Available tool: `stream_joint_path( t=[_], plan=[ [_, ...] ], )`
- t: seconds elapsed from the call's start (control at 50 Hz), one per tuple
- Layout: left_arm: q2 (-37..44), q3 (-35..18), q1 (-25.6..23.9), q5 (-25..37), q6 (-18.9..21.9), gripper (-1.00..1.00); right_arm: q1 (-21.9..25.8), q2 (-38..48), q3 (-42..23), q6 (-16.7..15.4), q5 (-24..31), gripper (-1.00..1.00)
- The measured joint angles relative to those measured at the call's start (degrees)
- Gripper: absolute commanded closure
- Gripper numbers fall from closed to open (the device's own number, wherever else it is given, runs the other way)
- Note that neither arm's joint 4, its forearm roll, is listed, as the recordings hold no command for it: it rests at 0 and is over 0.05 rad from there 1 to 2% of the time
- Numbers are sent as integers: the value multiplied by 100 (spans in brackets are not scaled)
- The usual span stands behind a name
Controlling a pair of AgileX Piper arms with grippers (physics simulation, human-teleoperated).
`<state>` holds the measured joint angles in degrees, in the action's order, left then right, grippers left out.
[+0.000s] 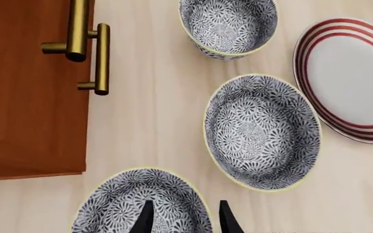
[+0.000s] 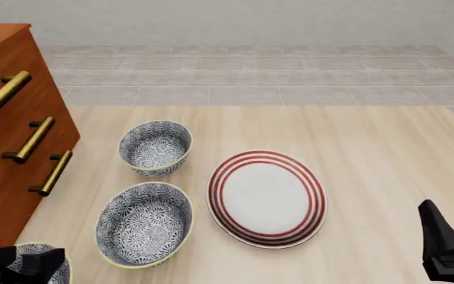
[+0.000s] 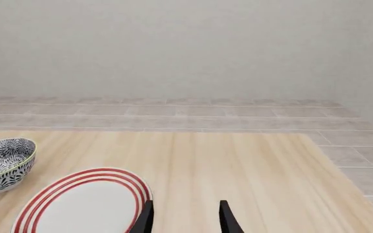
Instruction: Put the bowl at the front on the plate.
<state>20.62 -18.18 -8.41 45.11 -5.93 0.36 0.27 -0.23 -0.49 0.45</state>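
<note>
The plate (image 2: 267,198) is sitting at the centre of the front view on the worktop (image 2: 369,154), empty. The bowl (image 2: 54,267) I want is peeking out at the lower left corner, directly under my left pincer (image 1: 183,218), whose fingers are spread astride its right rim. It's round, mouth up, no long axis. My right pincer (image 3: 185,217) is idling, parted, empty, lower right.
</note>
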Motion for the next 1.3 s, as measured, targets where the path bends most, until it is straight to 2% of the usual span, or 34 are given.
stream_joint_path(
  t=[0.58, 0.98, 1.3],
  plan=[
    [166, 487, -480, -329, -661, -100, 11, 12, -3, 2, 7, -100],
    [534, 895, -630, -916, -928, -100, 10, 52, 6, 15, -37, -100],
    [625, 1130, -617, -1108, -1029, -100, 0, 36, 8, 16, -32, -100]
  ],
)
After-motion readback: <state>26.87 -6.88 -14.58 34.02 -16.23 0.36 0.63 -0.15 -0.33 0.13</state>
